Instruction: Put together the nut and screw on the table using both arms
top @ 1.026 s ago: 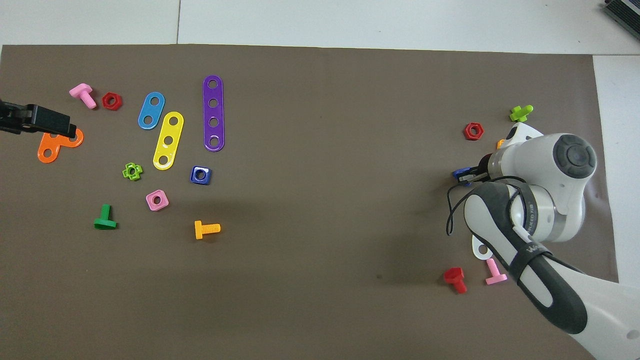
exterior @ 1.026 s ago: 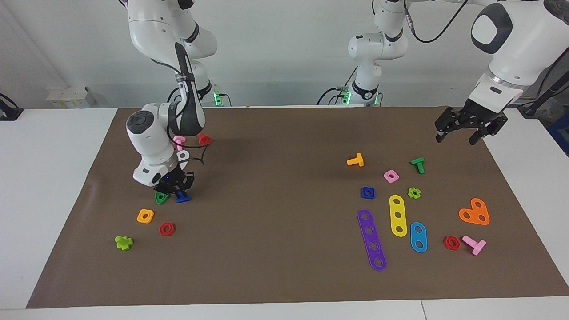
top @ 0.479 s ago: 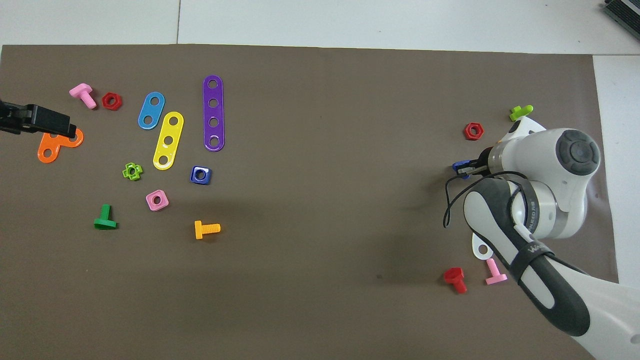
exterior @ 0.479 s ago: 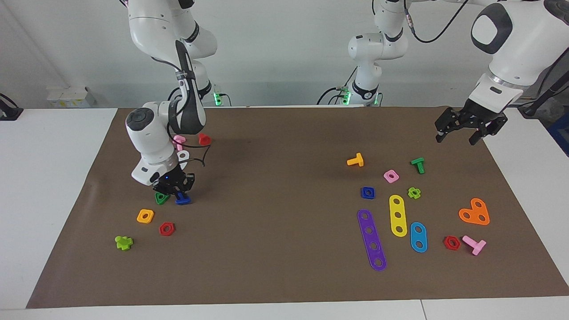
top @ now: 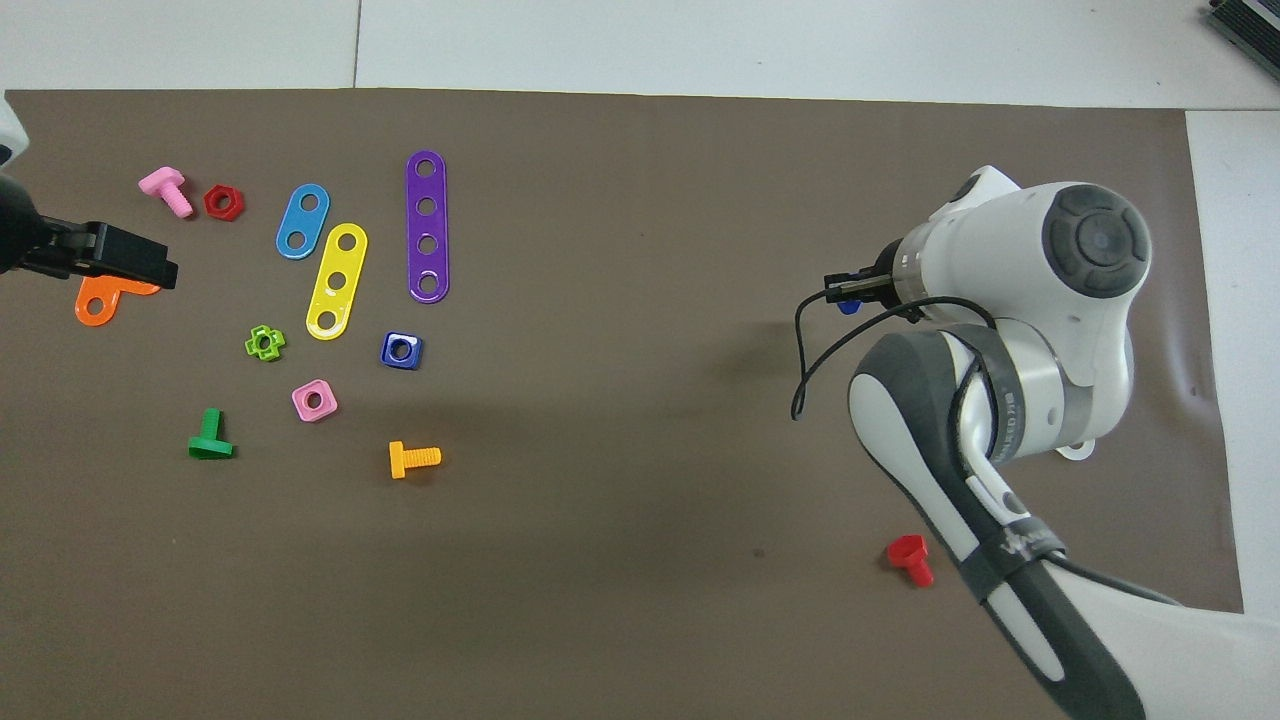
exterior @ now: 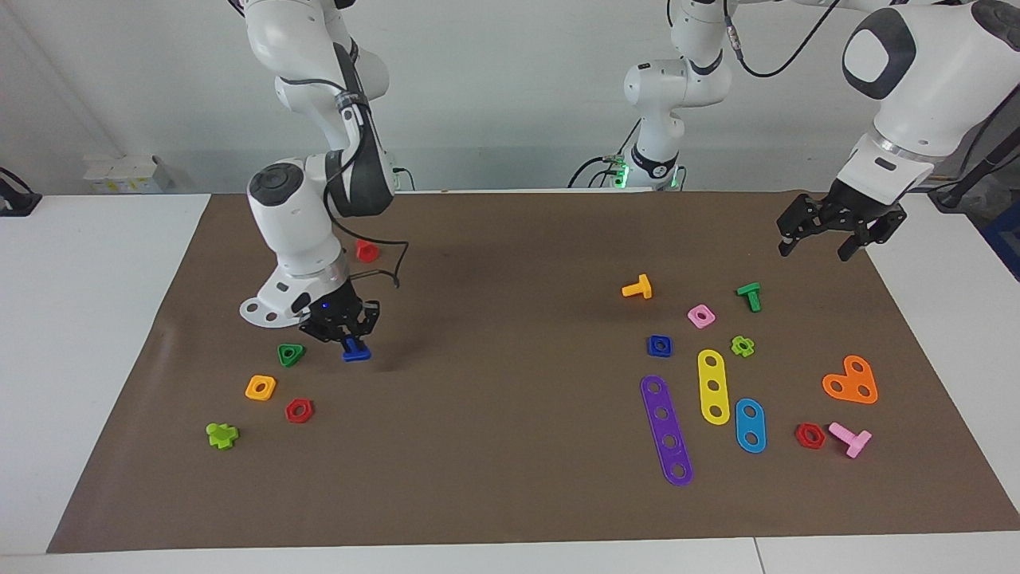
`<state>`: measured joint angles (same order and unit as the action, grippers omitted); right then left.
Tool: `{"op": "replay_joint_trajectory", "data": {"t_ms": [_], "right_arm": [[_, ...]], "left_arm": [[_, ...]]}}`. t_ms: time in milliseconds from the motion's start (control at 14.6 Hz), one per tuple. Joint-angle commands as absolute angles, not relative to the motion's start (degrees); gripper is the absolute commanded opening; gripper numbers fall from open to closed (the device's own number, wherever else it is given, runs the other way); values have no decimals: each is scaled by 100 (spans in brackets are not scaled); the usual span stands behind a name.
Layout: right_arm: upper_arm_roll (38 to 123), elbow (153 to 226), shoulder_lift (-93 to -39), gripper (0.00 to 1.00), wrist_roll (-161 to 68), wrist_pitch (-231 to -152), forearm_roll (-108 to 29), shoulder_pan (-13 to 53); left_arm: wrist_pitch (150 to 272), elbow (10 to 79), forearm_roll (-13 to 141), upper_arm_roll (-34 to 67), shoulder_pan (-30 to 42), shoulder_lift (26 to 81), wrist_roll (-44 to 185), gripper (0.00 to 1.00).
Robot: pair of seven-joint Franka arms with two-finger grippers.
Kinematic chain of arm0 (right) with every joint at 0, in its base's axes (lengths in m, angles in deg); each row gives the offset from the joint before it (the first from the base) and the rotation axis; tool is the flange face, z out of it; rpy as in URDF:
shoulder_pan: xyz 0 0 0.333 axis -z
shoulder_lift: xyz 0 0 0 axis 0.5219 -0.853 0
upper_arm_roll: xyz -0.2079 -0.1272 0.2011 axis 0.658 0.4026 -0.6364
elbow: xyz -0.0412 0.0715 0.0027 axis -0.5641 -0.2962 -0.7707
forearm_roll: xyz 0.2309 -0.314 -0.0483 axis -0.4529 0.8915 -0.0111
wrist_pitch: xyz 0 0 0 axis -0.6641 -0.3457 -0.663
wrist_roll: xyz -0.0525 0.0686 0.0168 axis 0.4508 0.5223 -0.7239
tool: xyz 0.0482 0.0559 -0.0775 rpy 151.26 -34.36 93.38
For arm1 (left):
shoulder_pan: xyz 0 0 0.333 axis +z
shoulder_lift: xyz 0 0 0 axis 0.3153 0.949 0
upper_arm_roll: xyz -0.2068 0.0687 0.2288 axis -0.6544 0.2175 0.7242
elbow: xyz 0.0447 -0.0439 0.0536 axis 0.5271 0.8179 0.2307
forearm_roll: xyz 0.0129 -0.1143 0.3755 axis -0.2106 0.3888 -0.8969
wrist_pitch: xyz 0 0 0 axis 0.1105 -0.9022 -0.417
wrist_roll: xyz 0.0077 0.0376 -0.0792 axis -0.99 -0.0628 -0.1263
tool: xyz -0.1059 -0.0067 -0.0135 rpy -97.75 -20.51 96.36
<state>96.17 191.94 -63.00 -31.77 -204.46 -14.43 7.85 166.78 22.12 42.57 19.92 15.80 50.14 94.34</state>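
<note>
My right gripper (exterior: 351, 335) is shut on the dark-blue screw (exterior: 355, 351), which hangs head down well above the brown mat of the table (exterior: 494, 478), beside the green triangular nut (exterior: 290, 354). From overhead only a bit of the screw (top: 849, 306) shows under the right gripper (top: 848, 290). The dark-blue square nut (exterior: 659, 345) lies flat on the mat toward the left arm's end, also seen in the overhead view (top: 400, 350). My left gripper (exterior: 814, 250) hangs open in the air over the mat's corner, over the orange plate (top: 95, 305) from overhead.
An orange square nut (exterior: 260, 387), a red hex nut (exterior: 299, 410) and a light-green cross piece (exterior: 221, 434) lie around the right gripper. Around the blue nut lie a pink square nut (exterior: 701, 316), an orange bolt (exterior: 637, 288) and a purple strip (exterior: 666, 430).
The right gripper has risen with the blue screw and carried it away from the green triangular nut toward the table's middle. The left gripper has barely shifted.
</note>
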Motion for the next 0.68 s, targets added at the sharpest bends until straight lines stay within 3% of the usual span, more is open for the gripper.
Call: {"op": "replay_joint_trajectory", "data": {"t_ms": [0, 205, 479, 616], "right_arm": [[9613, 18929, -6498, 0, -2372, -20593, -1531, 318], [9613, 18780, -6778, 0, -1458, -21005, -1522, -341], [9596, 18568, -7025, 0, -1147, -21243, -1513, -606], [9596, 18559, -7191, 0, -1104, -21331, -1522, -747]], "left_arm": [[16797, 2607, 4290, 2051, 1058, 4939, 8886, 100], [17393, 2949, 4298, 2034, 696, 5089, 8259, 100], [18728, 4196, 4325, 2016, 502, 5125, 8179, 100], [19081, 4496, 4333, 2016, 467, 5273, 8170, 94]]}}
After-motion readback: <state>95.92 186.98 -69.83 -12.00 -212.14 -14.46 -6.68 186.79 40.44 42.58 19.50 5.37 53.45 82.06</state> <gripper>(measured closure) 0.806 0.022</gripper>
